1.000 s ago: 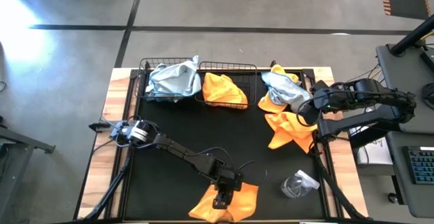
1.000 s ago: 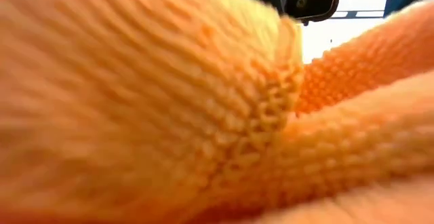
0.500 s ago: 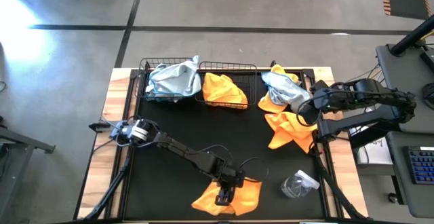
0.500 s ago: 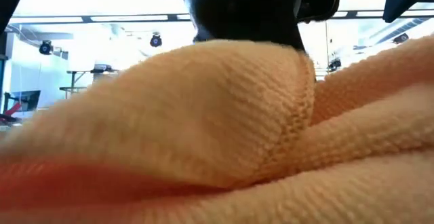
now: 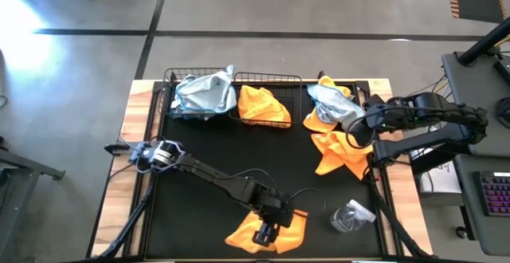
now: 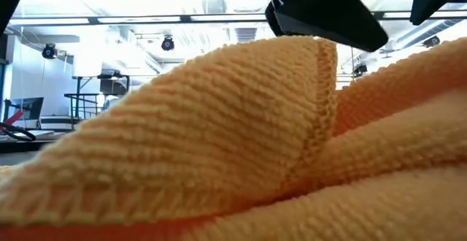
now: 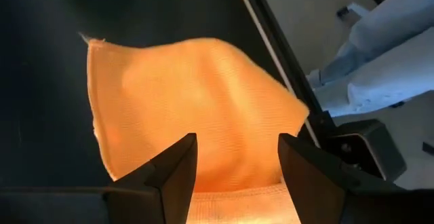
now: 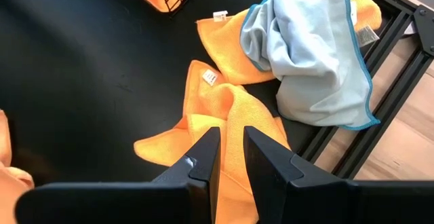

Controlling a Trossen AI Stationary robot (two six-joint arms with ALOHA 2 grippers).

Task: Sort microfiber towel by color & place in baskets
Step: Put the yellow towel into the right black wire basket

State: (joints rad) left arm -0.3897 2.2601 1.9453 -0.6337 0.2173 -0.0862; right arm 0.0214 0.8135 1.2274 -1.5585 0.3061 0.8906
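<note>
- Presently, the left gripper (image 5: 263, 235) is hanging over the orange towel (image 5: 267, 231) at the near edge of the table (image 5: 139, 104), fingers partly open with the cloth showing between them in the left wrist view; nothing is being grasped.
- That orange towel (image 7: 196, 122) is lying crumpled on the black mat (image 5: 207, 143), so close to the low camera that it is filling most of that view (image 6: 219, 146).
- Right gripper (image 5: 360, 131) is waiting at the far right of the table above a loose pile, fingers (image 8: 203, 159) nearly together with only a thin gap and nothing between them.
- Loose pile: a pale blue-grey towel (image 5: 331, 102) is resting on top of orange cloths (image 5: 339, 151), all outside the baskets.
- Left basket (image 5: 169, 96) is holding a blue-grey towel (image 5: 203, 94); the right basket (image 5: 271, 78), touching it, is holding an orange one (image 5: 263, 105).
- Clear plastic bottle (image 5: 351, 217) is lying near the front right, just beside the orange towel.
- Risks, as judged: the open fingers may be closing on a single thin fold, letting the cloth slip off in transit; a trailing corner may be dragging the bottle along; the cloth is sitting near the table's front rim and could be pushed over it; a drooping towel could be catching on the basket's wire edge or landing with the blue-grey one.
</note>
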